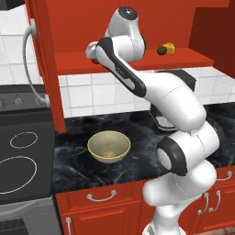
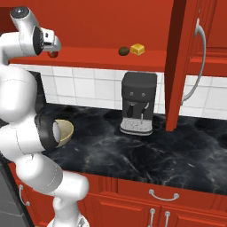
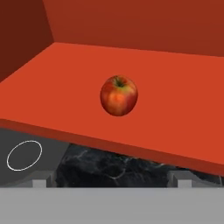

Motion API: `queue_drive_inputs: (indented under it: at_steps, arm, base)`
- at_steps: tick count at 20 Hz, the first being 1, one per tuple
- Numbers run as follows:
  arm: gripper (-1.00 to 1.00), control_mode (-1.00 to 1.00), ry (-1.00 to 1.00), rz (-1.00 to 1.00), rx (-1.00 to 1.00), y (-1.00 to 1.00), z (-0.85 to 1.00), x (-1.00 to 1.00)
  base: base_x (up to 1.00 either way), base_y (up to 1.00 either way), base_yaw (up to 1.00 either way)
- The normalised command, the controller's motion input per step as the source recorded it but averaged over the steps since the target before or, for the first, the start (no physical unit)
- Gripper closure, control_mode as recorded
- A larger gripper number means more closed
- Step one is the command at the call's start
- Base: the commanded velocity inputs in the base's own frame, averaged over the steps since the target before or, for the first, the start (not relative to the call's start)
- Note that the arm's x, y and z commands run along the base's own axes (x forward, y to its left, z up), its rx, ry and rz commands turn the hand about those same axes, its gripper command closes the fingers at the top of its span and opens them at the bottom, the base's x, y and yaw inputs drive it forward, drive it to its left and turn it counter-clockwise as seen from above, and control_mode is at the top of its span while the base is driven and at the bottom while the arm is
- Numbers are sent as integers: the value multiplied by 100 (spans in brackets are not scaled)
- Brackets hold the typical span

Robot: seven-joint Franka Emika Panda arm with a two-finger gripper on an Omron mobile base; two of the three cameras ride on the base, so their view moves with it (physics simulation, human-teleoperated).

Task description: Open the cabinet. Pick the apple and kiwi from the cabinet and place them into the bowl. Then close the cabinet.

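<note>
The cabinet [image 1: 133,27] stands open, both doors swung out to the sides, each showing its long silver bar handle edge-on in the base views. The apple [image 3: 118,96] sits upright on the red cabinet shelf [image 3: 65,87], stem dimple pointing up, its height slightly greater than its width, well back from the shelf's front lip and alone on that stretch of shelf. My claw [image 3: 113,181] faces it from in front of the shelf edge with both finger tips spread as wide as they go, one low at each side of the hand view, and nothing between them; I hold nothing and do not touch the apple. In the right base view the apple [image 2: 53,54] shows as a small red patch just beside my hand at the left end of the shelf. The kiwi [image 2: 123,51] lies further right on the same shelf, its long axis roughly along the shelf, touching or just beside a yellow cheese wedge [image 2: 137,49]. The bowl [image 1: 109,146] rests upright, mouth up, on the black marble counter [image 2: 146,155] below the shelf, with nothing inside it. A dark coffee machine [image 2: 138,103] stands on the counter under the kiwi.
</note>
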Motion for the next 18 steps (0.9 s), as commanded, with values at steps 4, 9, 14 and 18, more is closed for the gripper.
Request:
queue_drive_inputs:
  at_steps: [4, 9, 14, 18]
  arm:
    - [-100, -100, -9, 0, 2, 0, 0, 18]
    - [-100, -100, -3, 0, 1, 0, -3, 12]
    - [-100, -100, -1, 0, 0, 0, 0, 2]
    - [-100, -100, 0, 0, 0, 0, 0, 10]
  base:
    - [0, 0, 0]
    - [0, 0, 0]
    - [0, 0, 0]
    - [0, 0, 0]
